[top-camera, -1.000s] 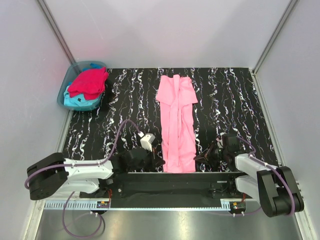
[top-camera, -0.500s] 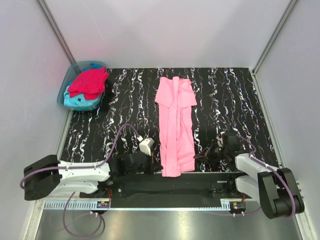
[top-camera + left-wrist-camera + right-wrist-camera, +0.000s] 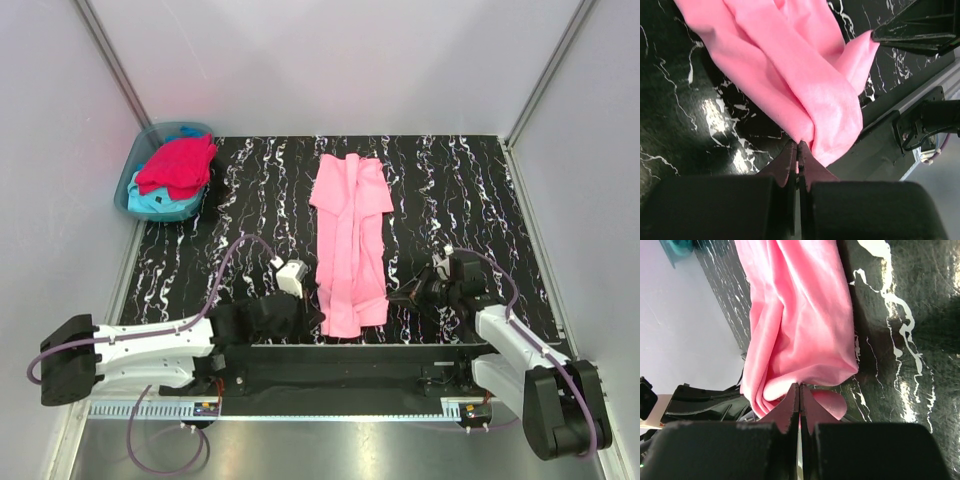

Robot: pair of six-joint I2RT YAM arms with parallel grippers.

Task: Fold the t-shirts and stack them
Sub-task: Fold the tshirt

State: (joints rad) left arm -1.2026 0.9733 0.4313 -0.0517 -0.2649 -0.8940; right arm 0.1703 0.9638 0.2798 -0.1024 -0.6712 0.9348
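The light pink t-shirt (image 3: 348, 240) lies as a long narrow strip down the middle of the black marbled table, its near end lifted and bunched. My left gripper (image 3: 318, 320) is shut on the near left corner of the pink cloth (image 3: 805, 95). My right gripper (image 3: 392, 303) is shut on the near right corner of the same cloth (image 3: 795, 330). Both hold the hem just above the table. The crimson t-shirt (image 3: 177, 165) lies on the turquoise t-shirt (image 3: 152, 204) in the tub at the far left.
The translucent blue-green tub (image 3: 135, 160) stands at the table's far left corner. Grey walls close in the back and both sides. The black rail (image 3: 330, 360) between the arm bases runs along the near edge, right under the lifted hem.
Both grippers have lifted the near end of the pink t-shirt and carried it away from the near edge. The strip is now shorter and its near end bunched.
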